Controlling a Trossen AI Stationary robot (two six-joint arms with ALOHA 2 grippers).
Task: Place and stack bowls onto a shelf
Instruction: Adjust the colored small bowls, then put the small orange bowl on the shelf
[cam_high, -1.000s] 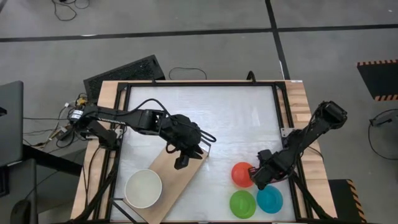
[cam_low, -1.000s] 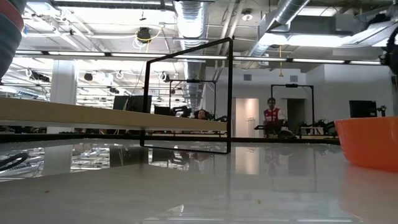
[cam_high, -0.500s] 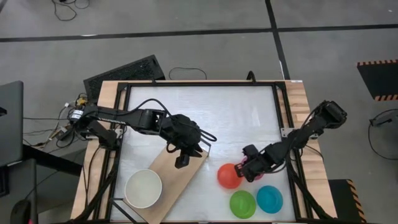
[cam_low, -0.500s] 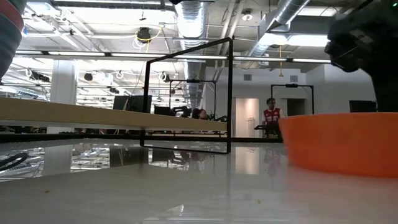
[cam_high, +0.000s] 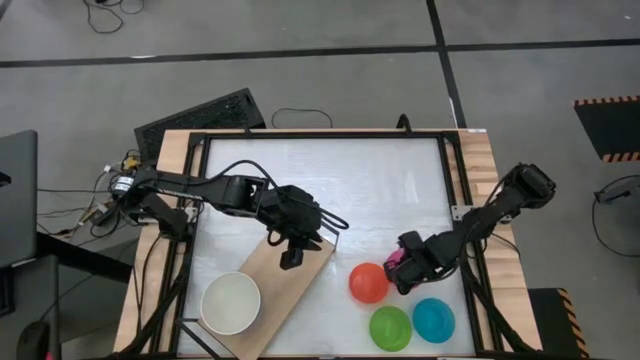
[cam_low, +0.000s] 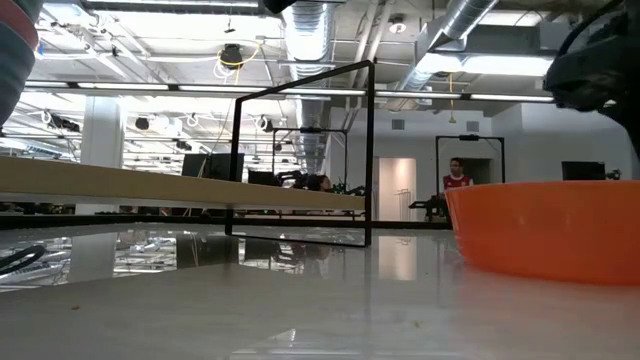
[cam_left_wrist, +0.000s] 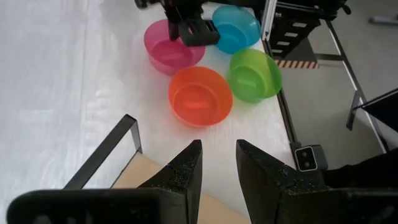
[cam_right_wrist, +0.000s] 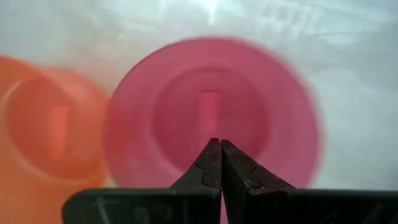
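Note:
The light-wood shelf (cam_high: 278, 282) lies slantwise at the table's near left, with a black wire frame (cam_low: 369, 150). A cream-white bowl (cam_high: 231, 302) sits on its near end. My left gripper (cam_high: 290, 258) hovers open over its far end, holding nothing. The red bowl (cam_high: 368, 283), lime green bowl (cam_high: 390, 327) and cyan bowl (cam_high: 433, 318) stand on the table at the near right. My right gripper (cam_right_wrist: 217, 160) is shut, pointing down over the magenta bowl (cam_left_wrist: 173, 46), which the arm mostly hides in the high view. The other bowls are in view. My right gripper points its shut fingertips (cam_right_wrist: 211, 163) from above into the hollow of the magenta bowl (cam_right_wrist: 205, 112), which stands upright on the table. I cannot tell whether they touch it.
A black metal frame (cam_high: 320, 134) runs round the white tabletop (cam_high: 330, 190). The four bowls cluster close together, the red one (cam_left_wrist: 200, 96) nearest the shelf. The low view shows the red bowl (cam_low: 545, 230) large at the right. Free room lies in the table's middle and far half.
My right gripper moved toward the table's left, and the red bowl slid left along the table with it, away from the cyan bowl. The gripper then drew back a little from the red bowl, which stayed put. A strip of the magenta bowl now shows beside the gripper.

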